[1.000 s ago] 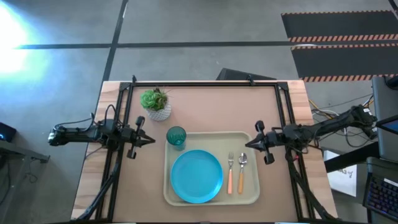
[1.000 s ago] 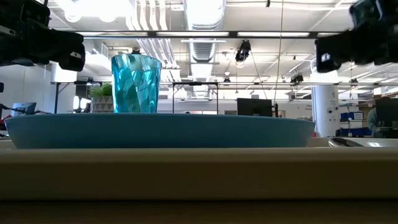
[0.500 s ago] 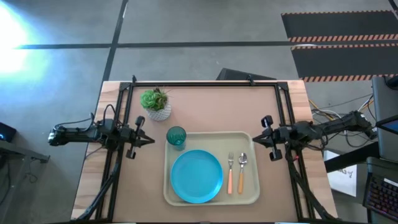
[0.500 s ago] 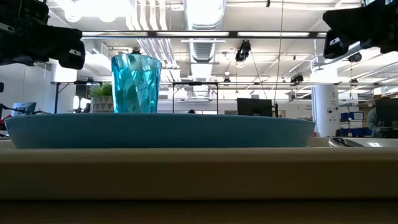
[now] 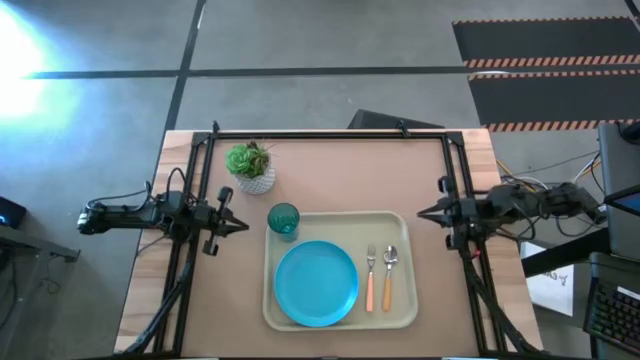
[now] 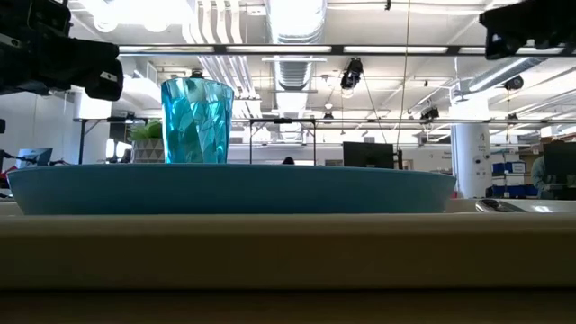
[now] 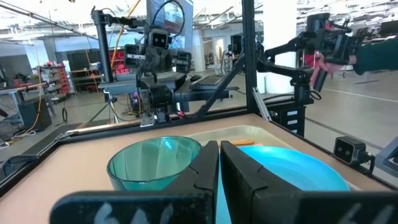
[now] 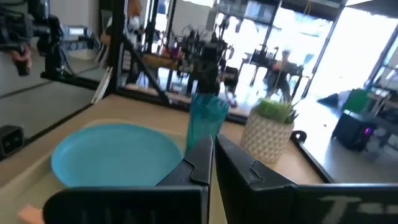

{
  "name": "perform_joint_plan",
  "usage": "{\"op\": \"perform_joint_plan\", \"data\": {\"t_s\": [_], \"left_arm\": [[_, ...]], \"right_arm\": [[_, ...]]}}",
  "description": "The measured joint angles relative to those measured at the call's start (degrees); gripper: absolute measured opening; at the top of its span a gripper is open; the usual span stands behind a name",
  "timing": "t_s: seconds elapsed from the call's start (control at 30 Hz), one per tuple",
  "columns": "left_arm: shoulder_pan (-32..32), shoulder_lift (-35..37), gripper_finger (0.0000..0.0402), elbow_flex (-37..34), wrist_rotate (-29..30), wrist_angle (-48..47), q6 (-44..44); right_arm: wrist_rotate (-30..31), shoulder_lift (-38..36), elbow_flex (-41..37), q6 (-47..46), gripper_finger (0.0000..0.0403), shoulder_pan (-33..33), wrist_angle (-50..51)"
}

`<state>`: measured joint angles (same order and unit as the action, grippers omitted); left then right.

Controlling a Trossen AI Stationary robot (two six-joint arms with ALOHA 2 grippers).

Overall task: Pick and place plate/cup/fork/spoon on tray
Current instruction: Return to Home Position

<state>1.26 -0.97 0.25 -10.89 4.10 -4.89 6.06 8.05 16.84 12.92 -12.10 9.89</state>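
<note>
The cream tray (image 5: 404, 300) lies in the middle of the table. On it are the sky-blue plate (image 5: 316, 283), the fork (image 5: 370, 277) with a bright orange handle and the spoon (image 5: 389, 272) with a paler handle, side by side to the plate's right. The teal cup (image 5: 283, 220) stands upright at the tray's far left corner. My left gripper (image 5: 243, 226) is shut and empty, level, just left of the cup (image 7: 155, 163). My right gripper (image 5: 420, 213) is shut and empty, level, above the table's right part, off the tray's far right corner.
A white pot with a green plant (image 5: 251, 166) stands on the table beyond the cup. Black frame rails (image 5: 330, 135) run along the far edge and down both sides. Bare table lies between the tray and the far rail.
My right gripper has drawn back from over the spoon toward the table's right edge and has risen. The plate, cup, fork and spoon have stayed in place on the tray.
</note>
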Motion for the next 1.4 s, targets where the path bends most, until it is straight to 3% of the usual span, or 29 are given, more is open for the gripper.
{"op": "perform_joint_plan", "data": {"t_s": [0.17, 0.77, 1.4], "left_arm": [[-0.02, 0.0, 0.0, 0.0, 0.02, -0.02, 0.0], [-0.04, 0.66, 0.0, 0.0, 0.72, 0.61, -0.02], [-0.04, 0.63, 0.0, 0.0, 0.7, -0.04, -0.5]], "right_arm": [[0.01, -7.97, -7.13, -3.03, 0.0009, 0.0, -3.68], [-1.07, -8.04, -16.16, -5.84, 0.0009, 0.02, -11.72], [-1.61, -6.4, -16.16, -4.39, 0.0009, 0.02, -11.3]]}}
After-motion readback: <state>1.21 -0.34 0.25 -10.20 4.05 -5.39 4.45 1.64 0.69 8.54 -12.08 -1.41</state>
